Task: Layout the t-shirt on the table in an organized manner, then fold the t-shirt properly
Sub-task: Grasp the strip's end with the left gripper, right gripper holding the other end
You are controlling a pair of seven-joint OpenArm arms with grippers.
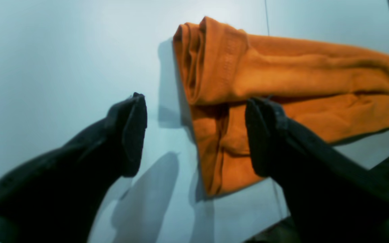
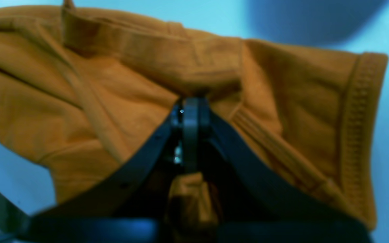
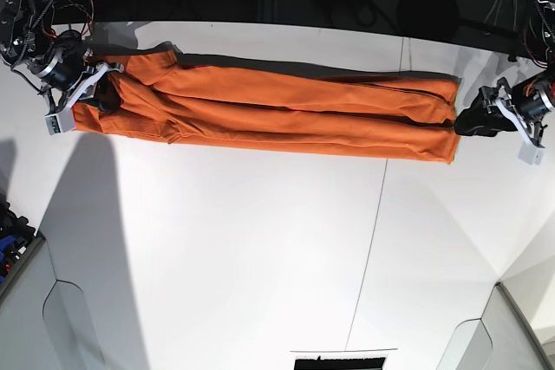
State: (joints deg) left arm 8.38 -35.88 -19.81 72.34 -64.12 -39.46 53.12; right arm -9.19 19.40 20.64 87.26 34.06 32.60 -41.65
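The plain orange cotton t-shirt (image 3: 260,110) lies bunched lengthwise on the white surface (image 3: 260,257), right jaws pinched on it, left jaws wide and empty, so spreading comes next.

1. T-shirt (image 2: 113,101): right wrist view blurred; cloth cut off at left edge, part hidden behind right end effector (image 2: 191,111).
2. T-shirt, left wrist view: right end cut off; one black finger (image 1: 265,135) covers part.
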